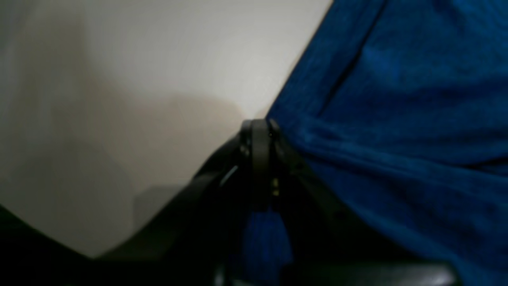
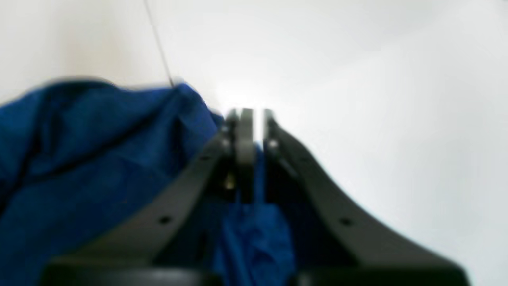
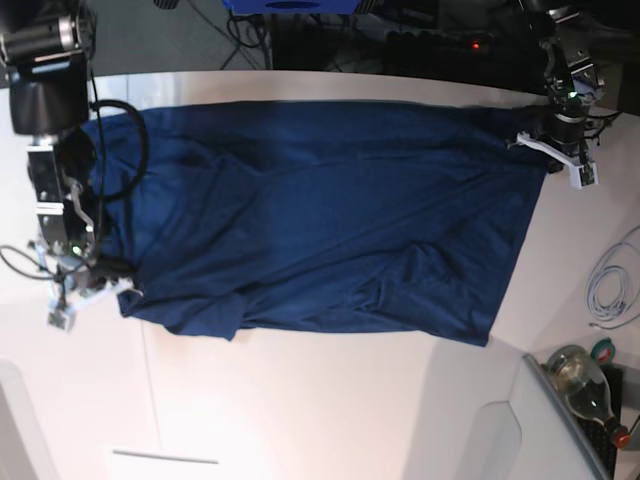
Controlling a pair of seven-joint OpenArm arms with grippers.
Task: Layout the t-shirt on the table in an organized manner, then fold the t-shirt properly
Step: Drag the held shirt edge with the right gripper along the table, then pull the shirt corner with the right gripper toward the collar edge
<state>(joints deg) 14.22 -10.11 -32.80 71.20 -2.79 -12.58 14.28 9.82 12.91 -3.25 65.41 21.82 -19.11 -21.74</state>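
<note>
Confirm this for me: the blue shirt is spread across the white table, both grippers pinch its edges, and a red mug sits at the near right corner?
Not quite: no red mug. The base view shows a glass bottle there. The shirt does lie spread on the table, pinched by the left gripper and right gripper.

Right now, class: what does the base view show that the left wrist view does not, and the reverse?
Only the base view shows the whole t-shirt spread across the table, both arms, a white cable and a bottle at the side. Only the left wrist view shows, up close, blue cloth pinched inside the shut left gripper. Both show the t-shirt lying on the white table with the left gripper at its edge.
</note>
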